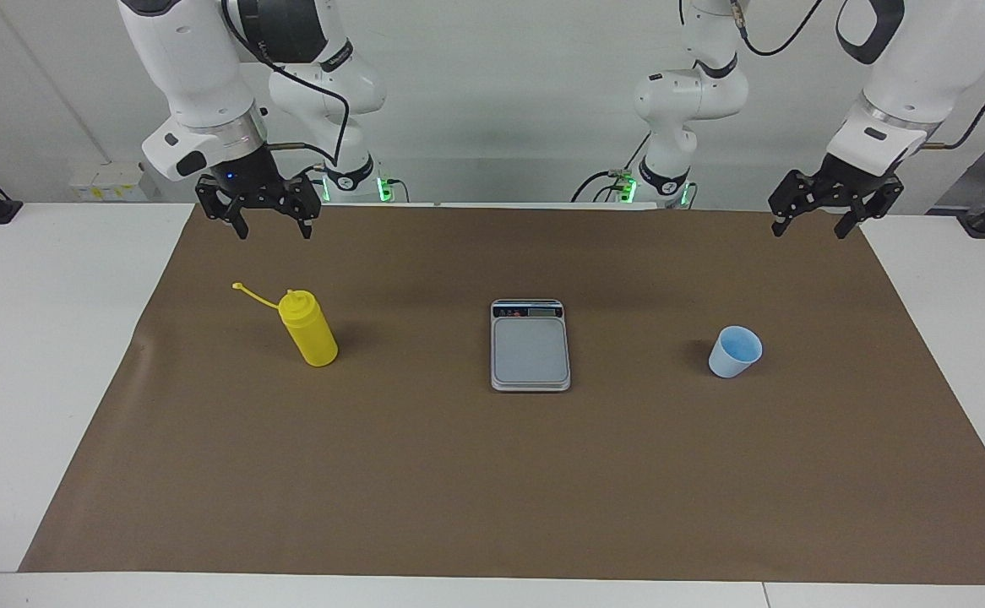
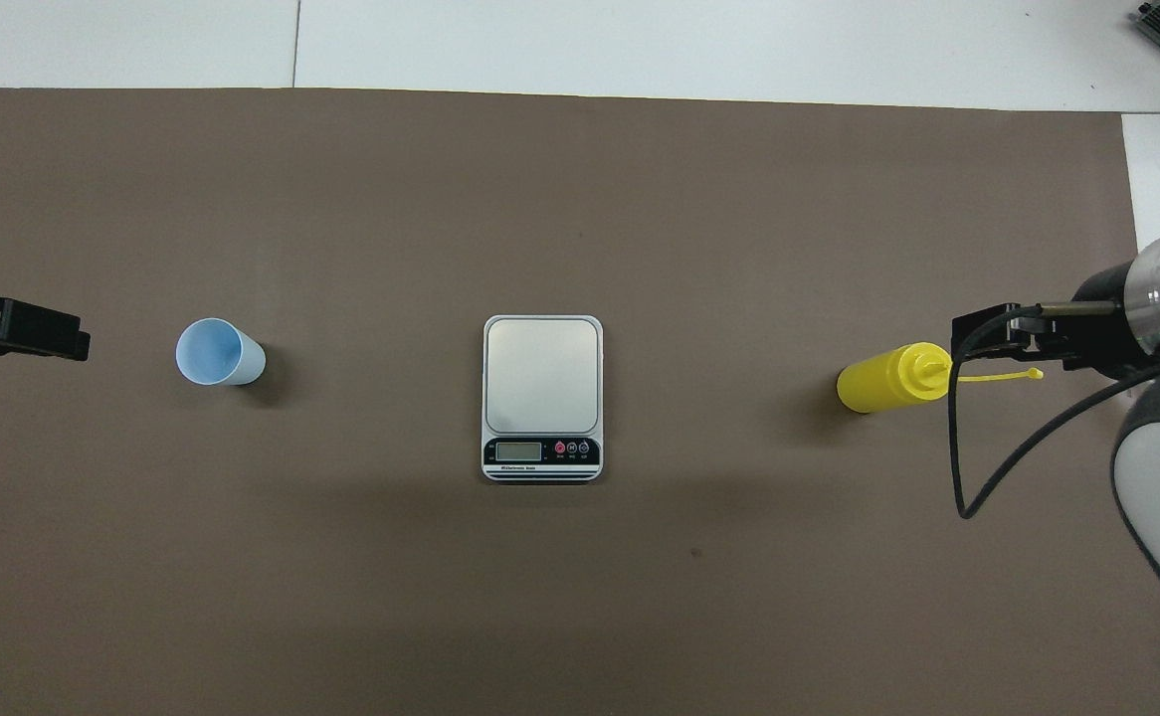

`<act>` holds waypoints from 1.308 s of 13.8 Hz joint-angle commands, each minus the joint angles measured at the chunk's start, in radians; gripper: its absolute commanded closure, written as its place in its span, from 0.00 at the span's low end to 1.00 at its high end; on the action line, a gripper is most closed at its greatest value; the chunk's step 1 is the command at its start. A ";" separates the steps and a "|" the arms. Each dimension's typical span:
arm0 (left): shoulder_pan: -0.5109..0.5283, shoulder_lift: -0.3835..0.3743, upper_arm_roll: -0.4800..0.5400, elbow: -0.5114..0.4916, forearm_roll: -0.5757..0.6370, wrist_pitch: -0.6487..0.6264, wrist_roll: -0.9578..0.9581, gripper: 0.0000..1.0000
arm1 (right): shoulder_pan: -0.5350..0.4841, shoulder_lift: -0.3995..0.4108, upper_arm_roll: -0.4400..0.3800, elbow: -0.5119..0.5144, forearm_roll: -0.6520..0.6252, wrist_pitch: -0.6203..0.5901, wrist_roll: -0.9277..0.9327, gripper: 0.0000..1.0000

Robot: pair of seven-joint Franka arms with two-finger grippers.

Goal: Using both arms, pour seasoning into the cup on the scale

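Your right gripper (image 1: 272,229) has its fingers (image 1: 242,228) spread apart and holding nothing; it hangs in the air above the brown mat (image 1: 492,490), at the right arm's end, with the yellow squeeze bottle (image 1: 309,329) standing upright on the mat below it and untouched. The bottle's thin cap strap (image 1: 254,295) sticks out sideways from the nozzle toward the right arm's end of the tabletop (image 1: 36,355). Your left gripper (image 1: 808,226) also has its fingers (image 1: 778,225) apart and empty, raised over the mat's edge at the left arm's end. The pale blue cup (image 1: 735,351) stands upright on the mat toward that end, well apart from the silver-grey kitchen scale (image 1: 530,344), which lies in the middle between cup and bottle with its plate bare and its display strip (image 1: 528,311) at the end nearer the robots.
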 commanded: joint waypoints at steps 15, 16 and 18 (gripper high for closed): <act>0.058 0.135 -0.005 -0.434 -0.028 0.607 -0.121 0.00 | -0.014 -0.023 -0.001 -0.020 0.000 -0.007 -0.022 0.00; 0.060 0.145 -0.005 -0.435 -0.028 0.616 -0.121 0.00 | -0.014 -0.023 -0.001 -0.020 0.000 -0.007 -0.022 0.00; 0.054 0.174 -0.005 -0.437 -0.028 0.634 -0.126 0.00 | -0.014 -0.023 0.000 -0.020 0.000 -0.007 -0.022 0.00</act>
